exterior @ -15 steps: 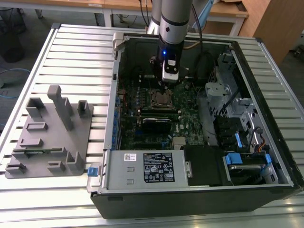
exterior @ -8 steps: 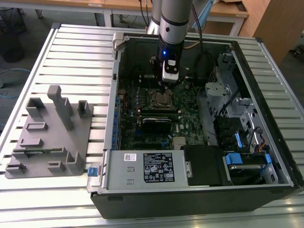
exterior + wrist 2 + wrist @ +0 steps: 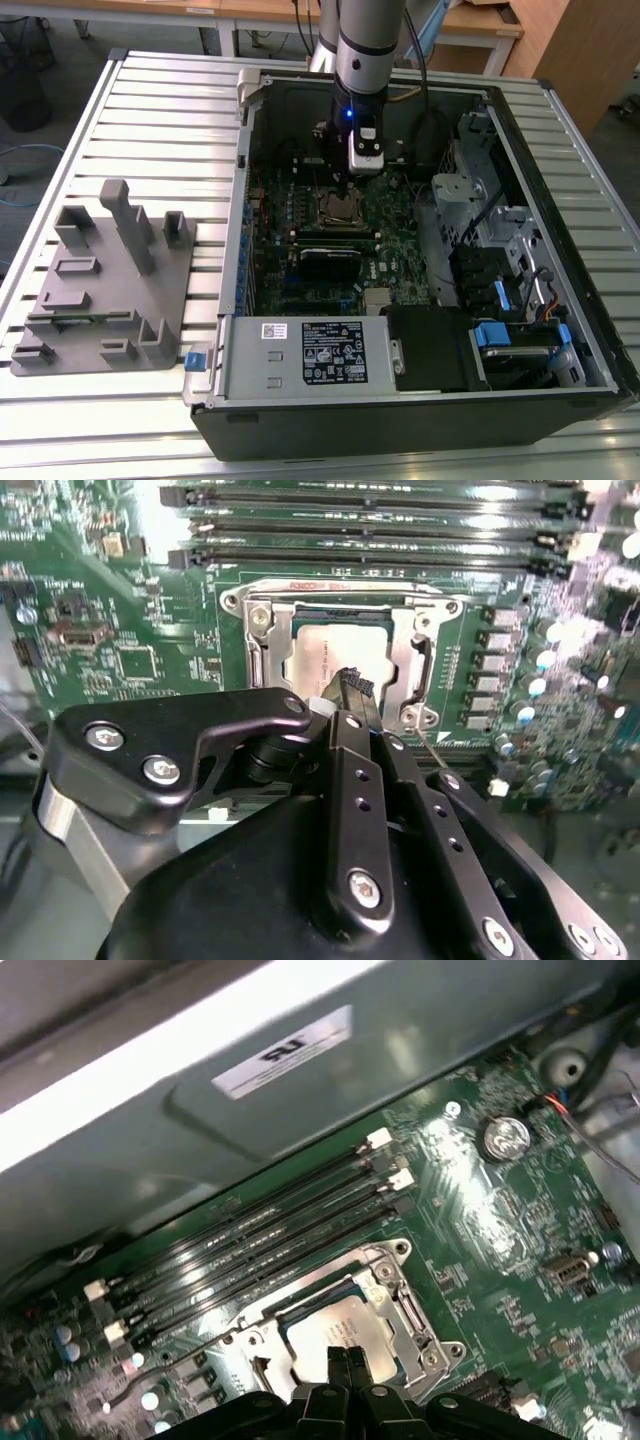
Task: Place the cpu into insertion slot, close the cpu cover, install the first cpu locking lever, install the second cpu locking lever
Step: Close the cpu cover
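Inside the open computer case, my gripper hangs just above the insertion slot on the green board. In both wrist views its black fingertips are pressed together with nothing between them, right over the socket. The cpu lies flat in the slot, its dull silver face up. The cpu cover lies flat around the chip as a silver frame. A thin wire lever runs alongside the socket; whether it is latched cannot be told.
Long black memory slots run beside the socket. A black card sits nearer the power supply. Drive bays and cables fill the exterior view's right. A grey fixture stands on the slatted table to the left.
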Motion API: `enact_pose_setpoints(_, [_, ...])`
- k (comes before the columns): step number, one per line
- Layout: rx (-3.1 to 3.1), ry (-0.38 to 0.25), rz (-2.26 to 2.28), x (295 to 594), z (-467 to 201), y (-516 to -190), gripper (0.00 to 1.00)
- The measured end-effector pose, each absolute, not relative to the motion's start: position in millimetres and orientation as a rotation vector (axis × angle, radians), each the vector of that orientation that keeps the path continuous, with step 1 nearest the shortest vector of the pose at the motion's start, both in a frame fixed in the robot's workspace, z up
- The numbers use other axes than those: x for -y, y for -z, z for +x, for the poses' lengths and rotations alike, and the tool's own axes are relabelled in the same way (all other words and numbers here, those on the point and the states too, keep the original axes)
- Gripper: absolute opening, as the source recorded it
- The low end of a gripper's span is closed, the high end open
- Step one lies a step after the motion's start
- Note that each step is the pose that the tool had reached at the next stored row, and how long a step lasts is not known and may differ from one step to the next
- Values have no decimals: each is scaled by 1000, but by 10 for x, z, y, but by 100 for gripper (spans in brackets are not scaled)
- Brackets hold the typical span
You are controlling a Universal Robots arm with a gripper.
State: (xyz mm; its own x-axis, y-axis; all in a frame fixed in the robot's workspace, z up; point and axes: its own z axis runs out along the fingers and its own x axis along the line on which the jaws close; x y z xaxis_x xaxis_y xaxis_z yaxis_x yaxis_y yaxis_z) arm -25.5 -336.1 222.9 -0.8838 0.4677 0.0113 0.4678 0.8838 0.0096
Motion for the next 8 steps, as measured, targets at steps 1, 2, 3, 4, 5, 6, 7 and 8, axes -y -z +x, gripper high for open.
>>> enact_pose_setpoints(1, [3047, 19, -728, 3361, -255, -2227, 10])
enact_pose_setpoints(2, [3054, 19, -700, 3361, -255, -2225, 10])
enact_pose_setpoints(3, [3061, 19, -670, 3361, -254, -2222, 10])
enact_pose_setpoints(4, [3068, 19, -642, 3361, -254, -2220, 10])
enact_pose_setpoints(5, [3074, 19, -615, 3362, -255, -2218, 10])
enact_pose_setpoints(6, [3080, 19, -588, 3361, -255, -2215, 10])
enact_pose_setpoints(7, [3085, 19, -561, 3361, -255, -2212, 10])
enact_pose_setpoints(8, [3090, 20, -535, 3361, -255, -2209, 10])
